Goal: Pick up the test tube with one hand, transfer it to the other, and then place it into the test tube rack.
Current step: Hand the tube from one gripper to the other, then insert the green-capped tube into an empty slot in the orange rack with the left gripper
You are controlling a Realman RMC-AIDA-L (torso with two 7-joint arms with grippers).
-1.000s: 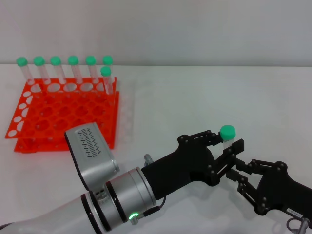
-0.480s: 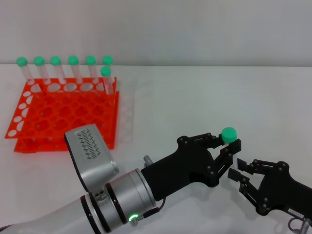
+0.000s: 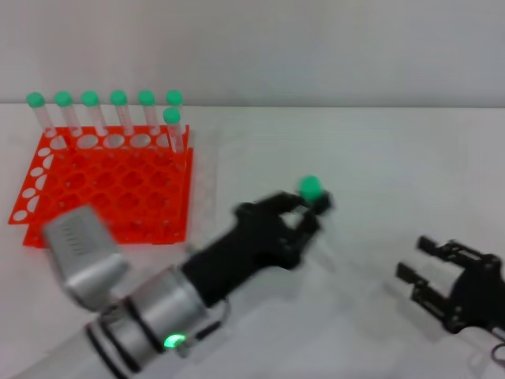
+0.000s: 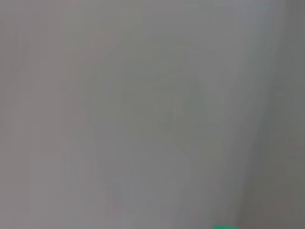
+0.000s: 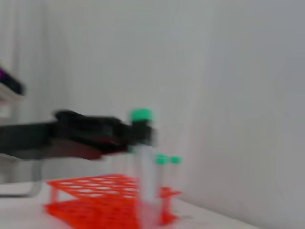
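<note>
**A:** Where's the tube, and who has it?

**B:** The left gripper is clamped on the test tube just below its green cap, holding it upright above the table, between the test tube rack and the right gripper. In the right wrist view the tube hangs down from the black fingers, its clear body bare below them. The right gripper sits low at the table's near right, jaws apart and empty.

**A:** What could go wrong?

**B:** The hold is high, near the cap, so I'd judge the long body could swing or tilt as the arm travels. A tilted tube would catch a hole's rim instead of dropping in. It could also knock the seven capped tubes standing along the rack's back two rows.

**A:** Anything you can't read?

**B:** The left wrist view shows only grey, with a sliver of green at its edge. The tube's lower end is hard to make out in the head view, so I can't tell its exact tilt.
</note>
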